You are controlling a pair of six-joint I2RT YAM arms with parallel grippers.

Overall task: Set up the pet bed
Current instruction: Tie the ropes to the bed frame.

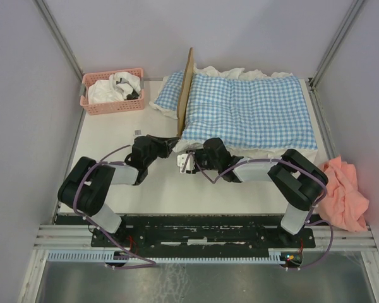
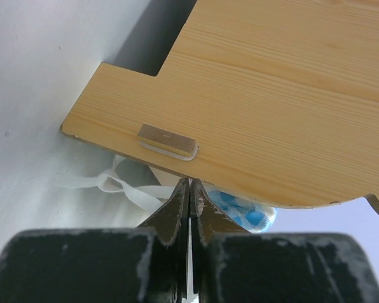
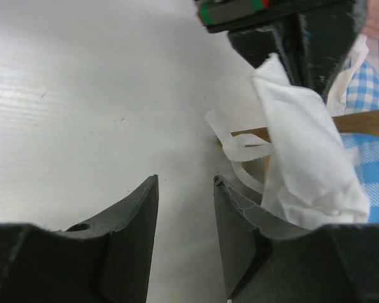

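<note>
Grippers crowd the near left corner of the pet bed [image 1: 187,95], which sits toward the far side of the table [image 1: 114,183]. Its long axis runs left to right, and its wooden headboard [image 2: 271,95] stands at the left end. We see the frame mostly buried under blue gingham bedding [image 1: 246,110]. The left gripper [image 2: 189,192], fingers pressed together, sits right at the headboard's near corner; whether it pinches the white ribbon [image 2: 123,186] trailing there we cannot tell. The right gripper [image 3: 186,183] hovers over bare tabletop, fingers apart with nothing between them, the corner ahead and to its right. We judge the left arm nearer the headboard, and the right arm nearer the bedding's front edge.
</note>
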